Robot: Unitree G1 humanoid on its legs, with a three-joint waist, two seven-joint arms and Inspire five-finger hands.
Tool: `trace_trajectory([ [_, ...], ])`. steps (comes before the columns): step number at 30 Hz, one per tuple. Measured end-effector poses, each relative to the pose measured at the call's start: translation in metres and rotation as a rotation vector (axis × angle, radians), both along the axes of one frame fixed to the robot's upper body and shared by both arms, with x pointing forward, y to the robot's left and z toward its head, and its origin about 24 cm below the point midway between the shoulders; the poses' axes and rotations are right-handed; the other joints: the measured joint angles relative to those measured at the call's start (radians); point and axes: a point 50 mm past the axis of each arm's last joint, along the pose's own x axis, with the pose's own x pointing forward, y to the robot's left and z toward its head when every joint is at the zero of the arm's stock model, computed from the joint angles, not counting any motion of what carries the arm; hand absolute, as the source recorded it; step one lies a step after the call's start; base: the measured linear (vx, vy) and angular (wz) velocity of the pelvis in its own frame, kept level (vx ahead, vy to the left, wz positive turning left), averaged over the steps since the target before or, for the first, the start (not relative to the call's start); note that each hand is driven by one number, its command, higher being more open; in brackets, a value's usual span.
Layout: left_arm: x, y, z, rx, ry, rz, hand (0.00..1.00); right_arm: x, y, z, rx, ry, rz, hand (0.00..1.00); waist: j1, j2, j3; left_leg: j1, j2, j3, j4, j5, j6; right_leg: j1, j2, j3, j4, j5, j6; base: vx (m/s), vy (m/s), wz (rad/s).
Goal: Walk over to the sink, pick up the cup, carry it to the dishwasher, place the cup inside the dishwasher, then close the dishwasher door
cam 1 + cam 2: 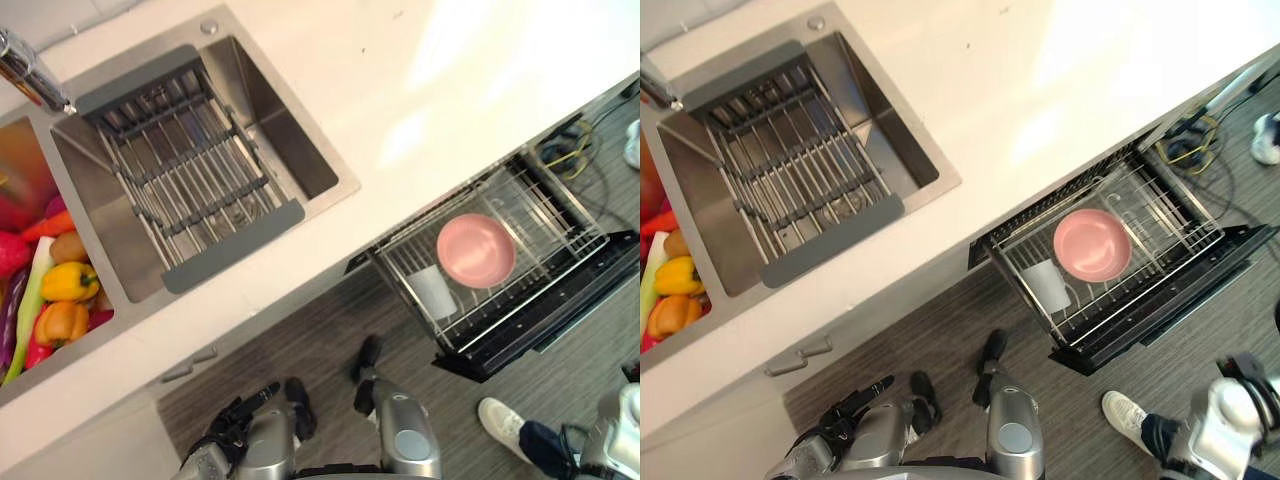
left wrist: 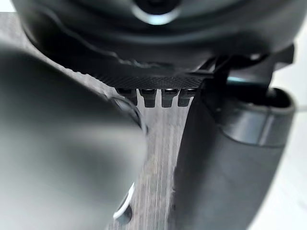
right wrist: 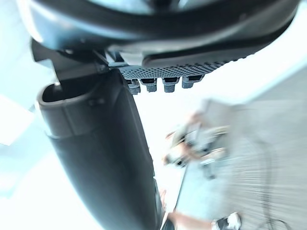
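Note:
A white cup (image 1: 432, 291) lies in the wire rack of the open dishwasher (image 1: 545, 318), next to a pink bowl (image 1: 476, 250). The steel sink (image 1: 268, 108) holds a grey drying rack (image 1: 188, 170) with no cup on it. My left hand (image 1: 236, 416) hangs low by the cabinet front, with relaxed fingers and nothing in them. In the right wrist view my right hand (image 3: 105, 158) is also open and holds nothing. Both hands are well away from the cup.
A white counter (image 1: 420, 90) runs between the sink and the dishwasher. Coloured vegetables (image 1: 55, 290) fill a second basin at the far left, below a faucet (image 1: 25, 72). A person's white shoe (image 1: 503, 420) stands on the wood floor near the dishwasher door.

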Motion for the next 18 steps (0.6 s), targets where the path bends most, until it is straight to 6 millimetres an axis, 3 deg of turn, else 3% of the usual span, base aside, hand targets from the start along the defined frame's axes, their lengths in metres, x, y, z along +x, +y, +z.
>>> trace_trajectory([
  [2, -0.007, -0.003, -0.003, -0.005, 0.036, -0.005, 1.00, -0.018, 0.013, -0.047, 0.216, -0.097, 0.044, 1.00, -0.007, 0.011, -0.046, 0.033, -0.006, 0.001, -0.030, 0.011, -0.006, 0.031, 0.001, -0.007, -0.015, -0.004, 0.006, 0.07, 0.025, 0.05],
  [3, -0.008, -0.004, -0.003, -0.004, 0.041, -0.009, 1.00, -0.021, 0.018, -0.055, 0.255, -0.115, 0.056, 1.00, -0.007, 0.014, -0.053, 0.039, -0.008, 0.001, -0.038, 0.014, -0.008, 0.037, 0.001, -0.009, -0.018, -0.005, 0.007, 0.04, 0.006, 0.14],
  [4, -0.008, -0.007, -0.004, -0.012, 0.042, -0.010, 1.00, -0.019, 0.041, -0.083, 0.393, -0.204, 0.106, 1.00, -0.005, 0.027, -0.067, 0.060, -0.015, -0.001, -0.066, 0.030, -0.011, 0.056, 0.001, -0.020, -0.032, -0.004, 0.010, 0.01, -0.002, 0.17],
  [6, -0.009, -0.011, -0.005, -0.020, 0.043, -0.009, 1.00, -0.011, 0.061, -0.097, 0.474, -0.261, 0.176, 1.00, -0.002, 0.040, -0.078, 0.065, -0.016, -0.002, -0.083, 0.040, -0.017, 0.066, 0.002, -0.036, -0.048, -0.002, 0.010, -0.02, -0.016, 0.29],
  [7, -0.010, -0.014, -0.006, -0.019, 0.043, -0.014, 1.00, 0.004, 0.081, -0.104, 0.526, -0.295, 0.271, 1.00, 0.003, 0.052, -0.086, 0.068, -0.016, -0.002, -0.098, 0.055, -0.021, 0.080, 0.002, -0.057, -0.064, 0.001, 0.010, -0.04, -0.028, 0.34],
  [10, -0.010, -0.018, -0.007, -0.020, 0.035, -0.019, 1.00, 0.025, 0.100, -0.105, 0.546, -0.305, 0.392, 1.00, 0.028, 0.067, -0.099, 0.068, -0.016, -0.002, -0.120, 0.071, -0.027, 0.098, 0.006, -0.086, -0.095, 0.002, 0.009, -0.05, -0.033, 0.40],
  [18, -0.018, -0.017, -0.008, -0.025, 0.022, -0.026, 1.00, 0.045, 0.106, -0.104, 0.575, -0.279, 0.528, 1.00, 0.073, 0.071, -0.111, 0.047, -0.023, -0.051, -0.150, 0.097, -0.031, 0.132, 0.009, -0.168, -0.149, 0.028, 0.001, -0.05, -0.008, 0.27],
])
